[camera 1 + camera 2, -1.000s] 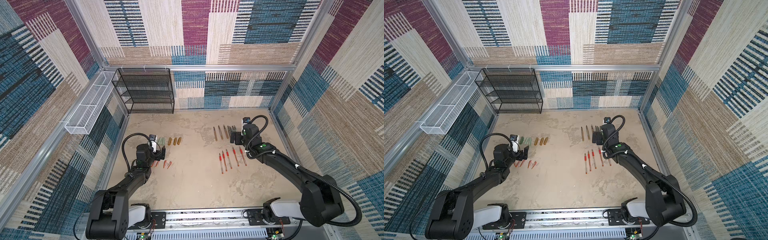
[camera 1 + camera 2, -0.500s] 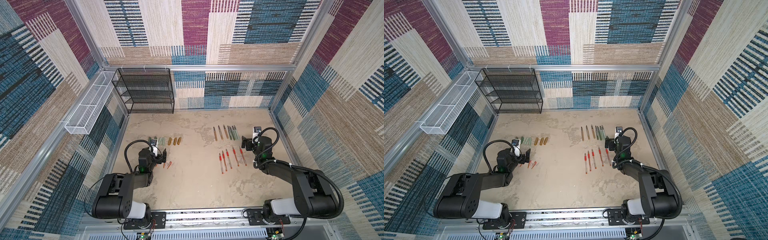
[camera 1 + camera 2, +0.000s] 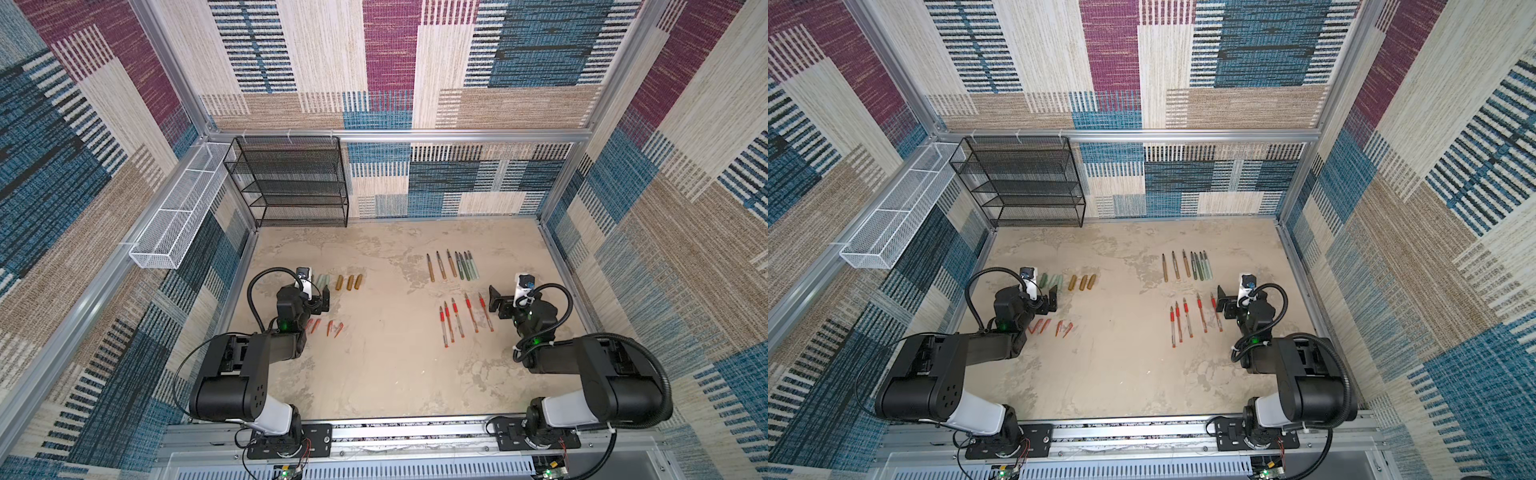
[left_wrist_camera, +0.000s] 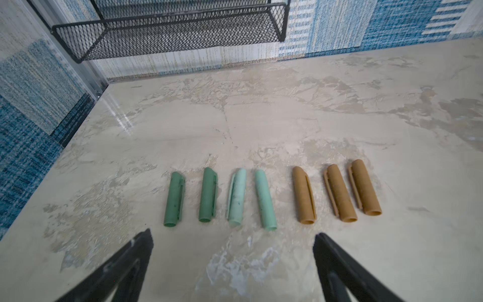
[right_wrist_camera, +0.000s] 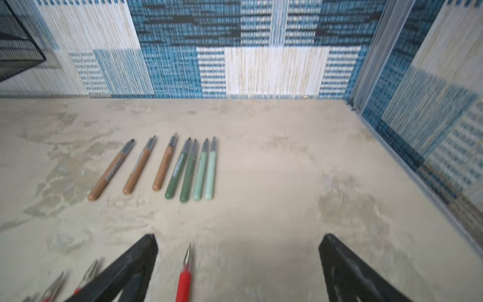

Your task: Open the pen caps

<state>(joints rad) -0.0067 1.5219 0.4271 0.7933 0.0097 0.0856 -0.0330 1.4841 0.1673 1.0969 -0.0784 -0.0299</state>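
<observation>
the bystanders i see
black mesh rack (image 3: 291,183); white wire basket (image 3: 174,224) just left of it; gold and green pen bodies (image 3: 452,266) right of it, red pen bodies (image 3: 471,313) farther from it.

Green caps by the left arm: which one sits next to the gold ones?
The pale mint cap at the green group's end, beside the nearest gold cap. Its mint neighbour shows a clip; the two dark green caps lie farther off.

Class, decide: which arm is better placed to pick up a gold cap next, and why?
Left. The gold caps lie just ahead of the left fingers, open and empty; the right fingers are across the table by the red pens.
</observation>
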